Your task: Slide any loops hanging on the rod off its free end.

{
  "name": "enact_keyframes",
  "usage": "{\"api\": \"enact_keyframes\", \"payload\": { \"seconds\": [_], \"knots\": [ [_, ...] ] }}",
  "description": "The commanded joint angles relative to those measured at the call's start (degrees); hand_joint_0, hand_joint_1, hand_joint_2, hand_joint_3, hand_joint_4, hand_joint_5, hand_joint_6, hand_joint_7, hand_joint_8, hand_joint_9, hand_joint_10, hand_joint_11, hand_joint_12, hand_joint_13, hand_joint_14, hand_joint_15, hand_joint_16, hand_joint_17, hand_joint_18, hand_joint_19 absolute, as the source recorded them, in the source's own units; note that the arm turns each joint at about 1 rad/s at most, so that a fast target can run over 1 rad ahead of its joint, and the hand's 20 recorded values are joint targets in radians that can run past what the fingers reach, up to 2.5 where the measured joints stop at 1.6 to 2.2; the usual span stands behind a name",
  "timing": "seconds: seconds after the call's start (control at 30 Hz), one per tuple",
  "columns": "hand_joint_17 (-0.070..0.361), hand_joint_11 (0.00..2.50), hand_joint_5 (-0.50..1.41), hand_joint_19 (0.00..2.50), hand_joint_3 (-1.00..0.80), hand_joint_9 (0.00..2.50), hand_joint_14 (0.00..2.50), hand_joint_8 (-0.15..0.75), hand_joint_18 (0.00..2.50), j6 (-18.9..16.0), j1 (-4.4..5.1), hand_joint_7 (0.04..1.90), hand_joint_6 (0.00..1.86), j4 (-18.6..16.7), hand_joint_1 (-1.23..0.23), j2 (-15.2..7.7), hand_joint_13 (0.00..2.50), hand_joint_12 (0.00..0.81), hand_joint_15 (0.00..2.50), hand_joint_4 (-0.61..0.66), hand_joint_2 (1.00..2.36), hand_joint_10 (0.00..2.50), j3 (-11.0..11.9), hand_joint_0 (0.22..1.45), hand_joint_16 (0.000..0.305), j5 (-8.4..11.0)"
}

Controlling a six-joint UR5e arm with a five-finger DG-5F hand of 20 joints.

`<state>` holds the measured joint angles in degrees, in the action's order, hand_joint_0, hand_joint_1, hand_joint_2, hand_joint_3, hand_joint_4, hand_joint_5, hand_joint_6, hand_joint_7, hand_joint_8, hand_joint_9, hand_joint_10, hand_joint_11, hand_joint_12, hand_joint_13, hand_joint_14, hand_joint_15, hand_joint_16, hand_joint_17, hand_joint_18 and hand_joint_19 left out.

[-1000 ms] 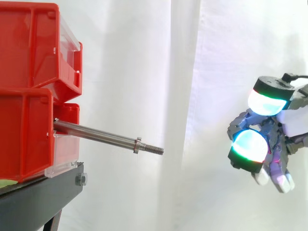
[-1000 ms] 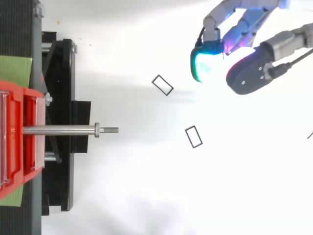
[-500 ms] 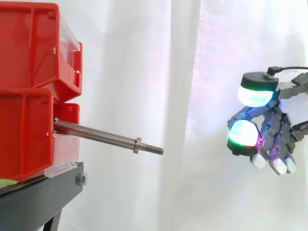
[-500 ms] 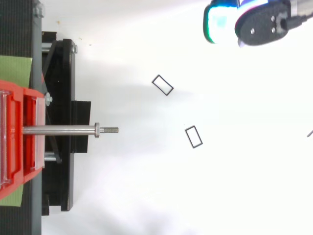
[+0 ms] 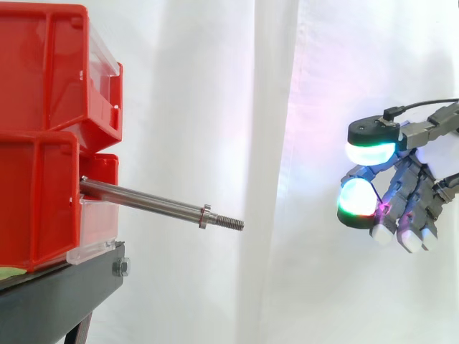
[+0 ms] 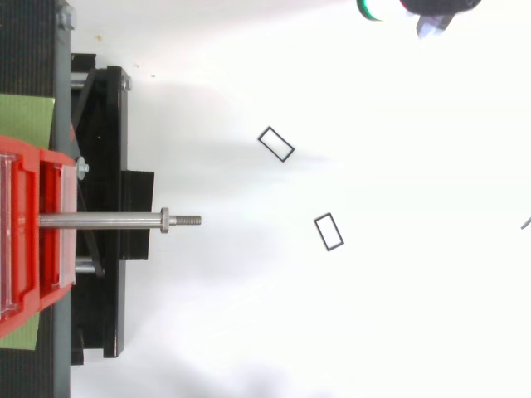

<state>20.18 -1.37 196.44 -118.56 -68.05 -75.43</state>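
rod (image 5: 150, 203) – sticks out of the red bins (image 5: 39, 136), bare up to its threaded free end | two black rectangle outlines are marked on the white surface below, apart from the rod | hand (image 5: 403, 190) – well right of the rod's tip, thumb and fingers apart, loosely bent, seemingly holding nothing

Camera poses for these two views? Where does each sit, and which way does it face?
Side view: beside the work, at about rod height, looking level across the rod sticking out of the red bins; the hand is at the right.
Top view: overhead, looking down on the rod, with two marked rectangle outlines off it; the hand is at the top edge.
Shared: rod, red bins, hand.
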Motion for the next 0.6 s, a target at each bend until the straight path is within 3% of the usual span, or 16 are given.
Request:
{"api": "enact_keyframes", "payload": {
  "seconds": [0.0,0.37,0.57],
  "knots": [
    [0.106,0.22,-0.13,0.52,-0.32,0.88,0.01,0.271,0.86,-0.40,0.23,1.14,0.50,0.35,-0.42,0.09,0.95,0.292,0.30,0.18,1.01,0.01,0.03,0.54,0.047,2.13],
    [0.118,0.13,-0.13,0.50,-0.19,0.87,0.01,0.274,0.85,-1.72,0.40,0.94,0.50,0.26,-0.32,0.00,0.94,0.303,0.26,0.23,1.01,0.00,0.03,0.56,0.053,2.83],
    [0.134,0.13,-0.14,0.44,-0.09,0.88,0.01,0.305,0.91,-1.72,0.49,0.97,0.50,0.17,-0.47,0.00,0.98,0.331,0.24,0.24,1.00,0.00,0.03,0.57,0.060,2.92]
  ]
}}
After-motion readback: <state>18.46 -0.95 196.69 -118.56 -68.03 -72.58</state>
